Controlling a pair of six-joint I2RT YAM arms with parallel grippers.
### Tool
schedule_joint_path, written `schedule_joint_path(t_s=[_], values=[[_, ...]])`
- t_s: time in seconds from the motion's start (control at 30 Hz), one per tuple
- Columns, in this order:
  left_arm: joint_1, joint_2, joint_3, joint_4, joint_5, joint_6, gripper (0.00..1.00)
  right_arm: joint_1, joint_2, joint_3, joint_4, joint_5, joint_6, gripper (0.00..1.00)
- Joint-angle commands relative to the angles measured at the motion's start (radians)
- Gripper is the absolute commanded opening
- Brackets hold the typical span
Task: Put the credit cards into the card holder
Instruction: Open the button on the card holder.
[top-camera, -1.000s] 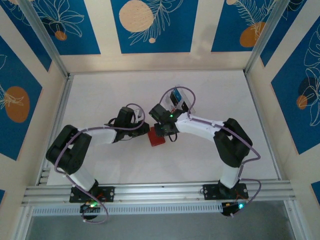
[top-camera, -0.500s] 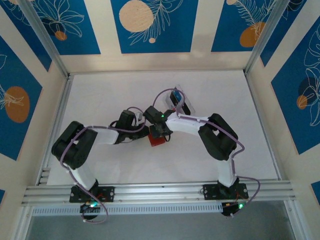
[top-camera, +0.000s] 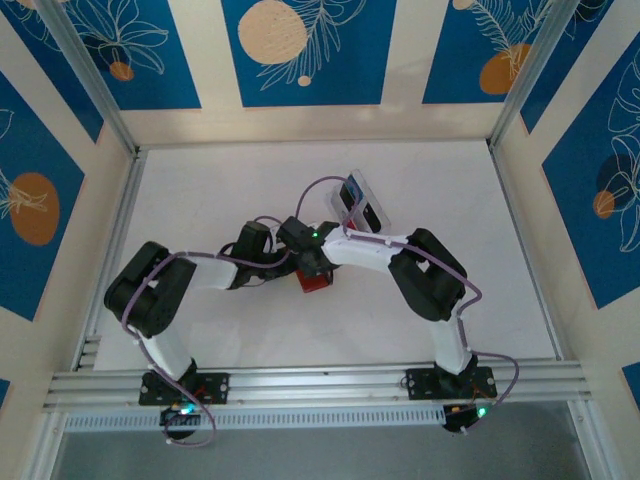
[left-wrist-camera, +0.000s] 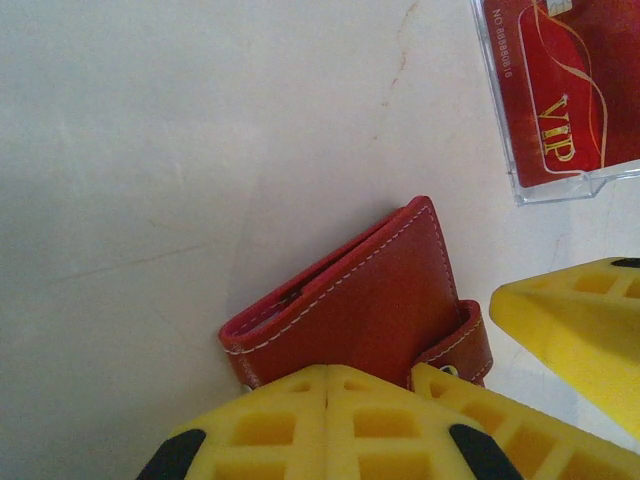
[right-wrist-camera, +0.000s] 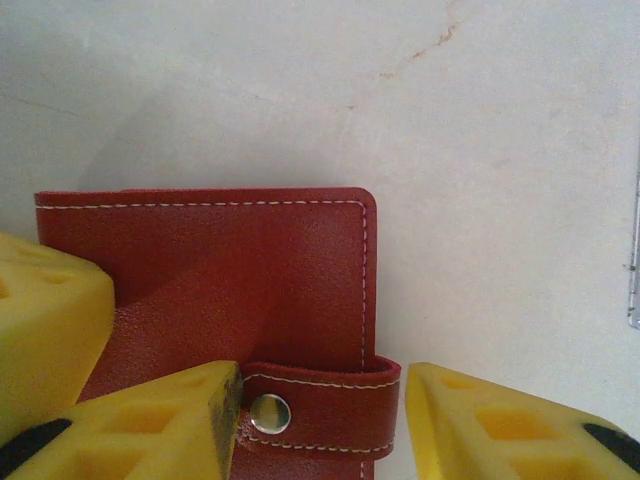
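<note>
While the clenched left gripper (left-wrist-camera: 328, 385) bore on the closed red card holder (left-wrist-camera: 360, 300) on the tabletop (left-wrist-camera: 150, 150), the released right gripper (right-wrist-camera: 325, 420) straddled its snap tab (right-wrist-camera: 335, 385), so opening seemed in hand, next needing a pinch and lift.

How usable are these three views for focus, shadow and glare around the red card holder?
Top external: even, soft light, but the card holder is tiny and partly covered. Left wrist: stitching sharp, VIP card legible, faint shadow left of the holder. Right wrist: leather crisp, small glint on the snap stud, soft shadow above.
</note>
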Motion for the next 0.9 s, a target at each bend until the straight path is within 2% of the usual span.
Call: schedule_joint_path(t_s=[0.0,0.2,0.43,0.53,0.73,0.87], values=[[-0.024,0.055,-0.016,-0.04,-0.043,0.013,0.0,0.006,0.024,-0.043,0.044,-0.143,-0.036,0.5],[-0.024,0.066,-0.018,-0.041,-0.046,0.017,0.0,-0.044,-0.06,-0.139,0.152,-0.314,-0.022,0.51],[-0.025,0.079,-0.015,-0.035,-0.042,0.014,0.0,-0.072,-0.094,-0.184,0.205,-0.396,-0.033,0.55],[-0.025,0.081,-0.014,-0.033,-0.042,0.012,0.0,-0.067,-0.073,-0.176,0.193,-0.358,-0.034,0.55],[-0.027,0.088,-0.01,-0.035,-0.04,0.011,0.0,-0.005,-0.029,-0.136,0.123,-0.145,-0.039,0.57],[-0.03,0.09,-0.01,-0.034,-0.042,0.01,0.0,0.017,-0.007,-0.133,0.123,-0.104,-0.038,0.58]])
